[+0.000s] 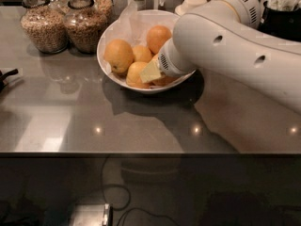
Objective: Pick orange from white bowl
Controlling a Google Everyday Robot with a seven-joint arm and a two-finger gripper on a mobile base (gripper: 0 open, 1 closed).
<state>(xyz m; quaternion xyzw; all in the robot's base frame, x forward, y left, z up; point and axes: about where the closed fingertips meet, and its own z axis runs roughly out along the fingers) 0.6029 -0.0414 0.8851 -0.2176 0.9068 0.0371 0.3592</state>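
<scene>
The white bowl stands on the grey counter at the back centre, lined with crinkled white paper and holding several oranges. The orange, the deepest in colour, lies at the back of the bowl. Yellower oranges lie at the left, in the middle and at the front. My gripper reaches down into the bowl's right side from the thick white arm. Its yellowish tip rests among the front oranges, just below and in front of the orange. Part of the bowl's right half is hidden by the arm.
Two glass jars of grain stand left of the bowl. Small white stacked cups and a dark container sit at the back right. A dark object pokes in at the left edge. The counter's front edge runs across the view.
</scene>
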